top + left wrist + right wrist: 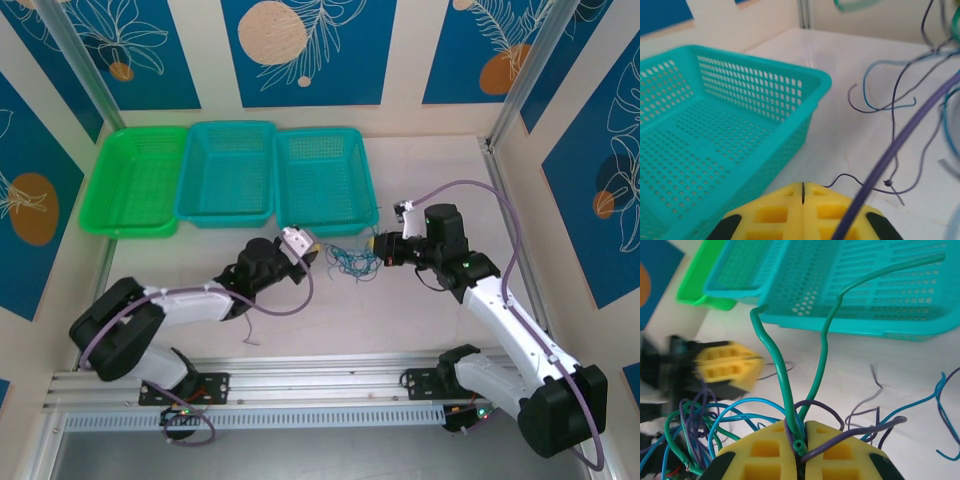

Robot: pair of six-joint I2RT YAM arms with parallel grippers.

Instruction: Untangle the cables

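- Yellow-padded right hand up close in its wrist view, clamped shut on green and purple strands of the cables.
- Pressed fully shut too, left hand; a thin strand caught between its pads.
- From above: cables bunched mid-surface between both hands, just beside the near edge of the teal basket.

From above the cables are a small loose tangle, can't tell strands apart. The left gripper is blurry from the right wrist, and the left wrist view crops the teal basket.
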